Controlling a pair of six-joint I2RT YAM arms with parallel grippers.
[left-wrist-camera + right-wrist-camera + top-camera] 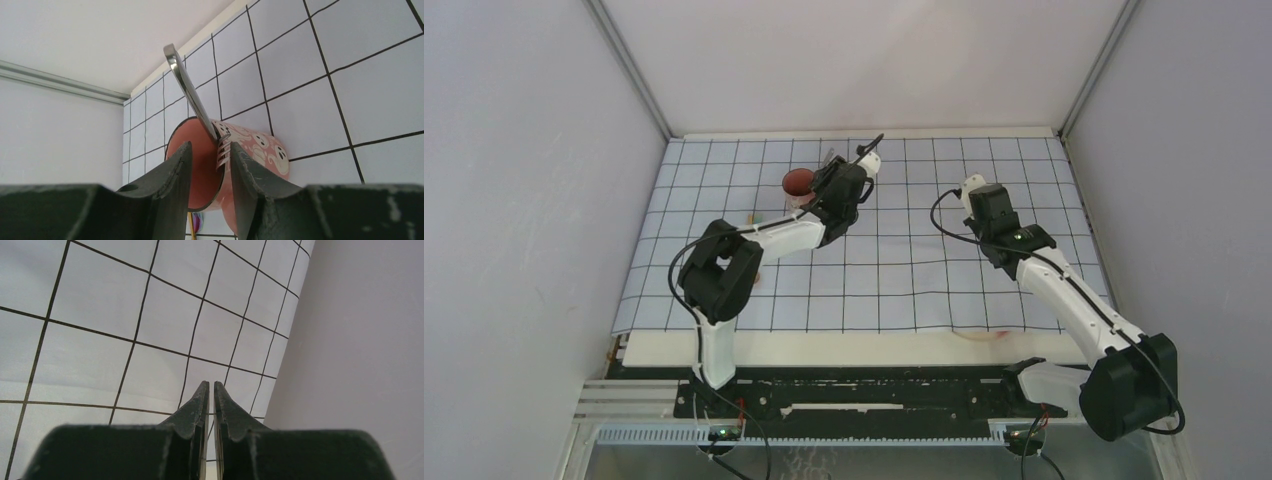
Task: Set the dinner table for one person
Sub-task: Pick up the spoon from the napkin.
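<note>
Foreground: the dinner table (824,348) shows as a bare cream-white strip along the near edge. The rest of it lies under a pale-blue cloth (904,270) ruled with black squares, which runs nearly to the far edge.

Farther in, over the right half of the cloth, the right gripper (211,385) hangs above the grid close to the side wall (360,340) — its fingers lie together with only a hairline slit between them, and nothing is in it.

Farther still, left of centre and toward the back, the left gripper (211,145) is at a pink cup (260,150) printed with white ghosts. Its jaws stand part-way apart and straddle the cup's rim: one finger (165,190) lies across the mouth, the other against the patterned outside. A metal fork (186,85) has its tines in that same gap, right at the rim, and its handle slants up and away over the cloth. Whether the fingers press on the fork, on the cup's wall or on neither cannot be told — nor whether the cup stands upright or is tipped.
</note>
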